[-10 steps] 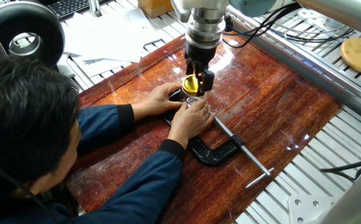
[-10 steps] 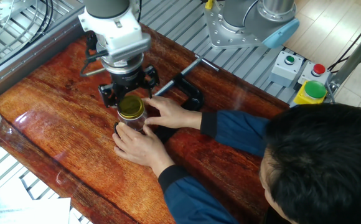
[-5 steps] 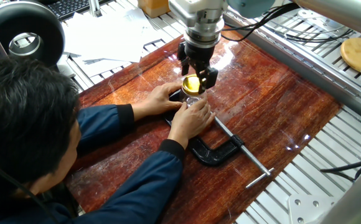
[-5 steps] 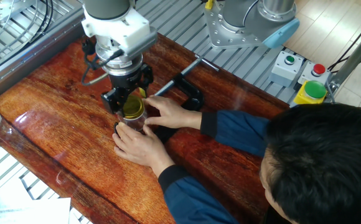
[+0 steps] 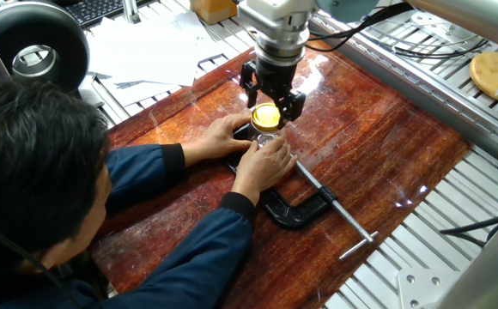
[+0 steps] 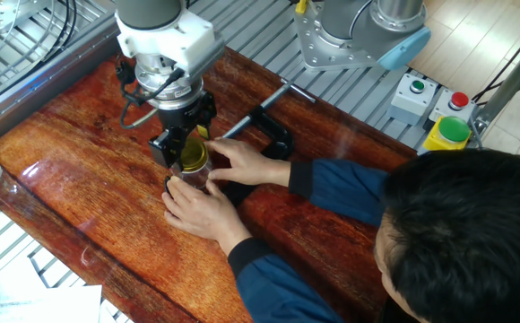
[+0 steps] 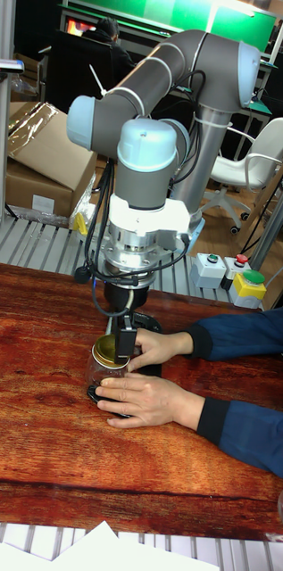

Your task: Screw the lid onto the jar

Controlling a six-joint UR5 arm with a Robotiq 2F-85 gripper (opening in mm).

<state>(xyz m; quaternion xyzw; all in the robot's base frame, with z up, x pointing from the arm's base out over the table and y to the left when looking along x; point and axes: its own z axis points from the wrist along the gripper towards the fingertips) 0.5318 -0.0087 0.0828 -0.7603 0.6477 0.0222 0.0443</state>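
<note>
The yellow lid [image 5: 266,114] sits on the neck of the clear glass jar [image 5: 265,137], which stands on the red wooden board [image 5: 378,146]. A person's two hands [image 5: 264,163] hold the jar on both sides and hide most of its body. My gripper [image 5: 268,110] comes straight down over the jar, its black fingers [image 6: 165,145] closed on opposite sides of the lid [image 6: 191,155]. In the tall fixed view one finger [image 7: 125,343] covers the right edge of the lid [image 7: 108,352], above the jar [image 7: 100,370].
A black C-clamp [image 5: 298,207] lies just right of the hands, its screw bar pointing to the board's edge. A tan wooden disc [image 5: 496,75] rests on the metal rails at far right. A button box [image 6: 413,94] stands behind. The person's head [image 5: 34,163] fills the near left.
My gripper has turned about its vertical axis over the jar, so the fingers stand at a new angle around the lid. The hands and jar stayed put.
</note>
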